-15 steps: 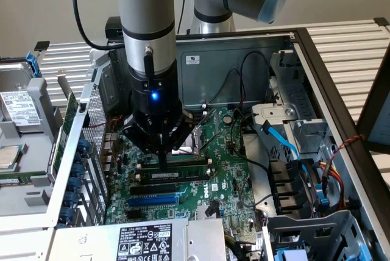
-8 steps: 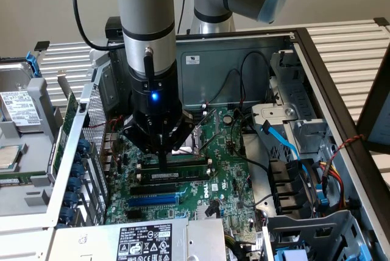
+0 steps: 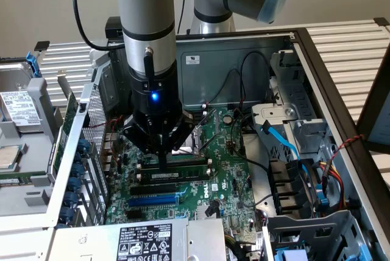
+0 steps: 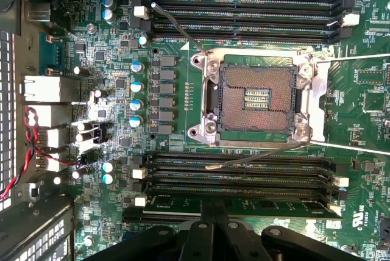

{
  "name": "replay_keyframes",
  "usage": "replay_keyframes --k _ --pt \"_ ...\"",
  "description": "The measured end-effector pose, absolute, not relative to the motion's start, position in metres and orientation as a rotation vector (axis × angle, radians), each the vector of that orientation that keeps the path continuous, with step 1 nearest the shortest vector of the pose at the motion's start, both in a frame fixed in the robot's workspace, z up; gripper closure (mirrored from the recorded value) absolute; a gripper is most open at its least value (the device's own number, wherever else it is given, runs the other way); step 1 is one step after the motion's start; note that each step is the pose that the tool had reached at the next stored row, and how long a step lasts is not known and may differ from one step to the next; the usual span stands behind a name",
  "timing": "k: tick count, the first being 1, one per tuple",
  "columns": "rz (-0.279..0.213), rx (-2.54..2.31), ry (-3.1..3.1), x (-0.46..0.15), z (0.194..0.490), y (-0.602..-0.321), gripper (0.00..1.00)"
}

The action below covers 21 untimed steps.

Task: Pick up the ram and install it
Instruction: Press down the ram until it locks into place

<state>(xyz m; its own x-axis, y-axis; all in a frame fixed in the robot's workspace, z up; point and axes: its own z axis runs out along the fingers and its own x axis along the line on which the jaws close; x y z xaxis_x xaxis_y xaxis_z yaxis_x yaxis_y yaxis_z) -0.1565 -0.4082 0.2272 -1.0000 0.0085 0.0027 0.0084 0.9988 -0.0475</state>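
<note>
- Ram (image 3: pixel 177 175) (image 4: pixel 244 204) sits lengthwise in a black slot on the motherboard (image 3: pixel 225 169) (image 4: pixel 177 78), w/ empty black slots (image 4: pixel 237 172) just beside it, on the CPU socket (image 4: pixel 259 99) side
- Gripper (image 3: pixel 163 158) (image 4: pixel 213 215) right above ram, fingers closed, tips at ram's top edge; real grip vs just touching: can't tell
- Blue slot (image 3: pixel 153 200) near ram, inside open PC case (image 3: pixel 323 78)
</note>
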Motion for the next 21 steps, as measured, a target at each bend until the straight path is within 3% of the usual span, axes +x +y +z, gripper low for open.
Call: replay_keyframes --k 21 --pt "0.074 -0.013 -3.143 -0.1565 0.2256 -0.4081 0.89"
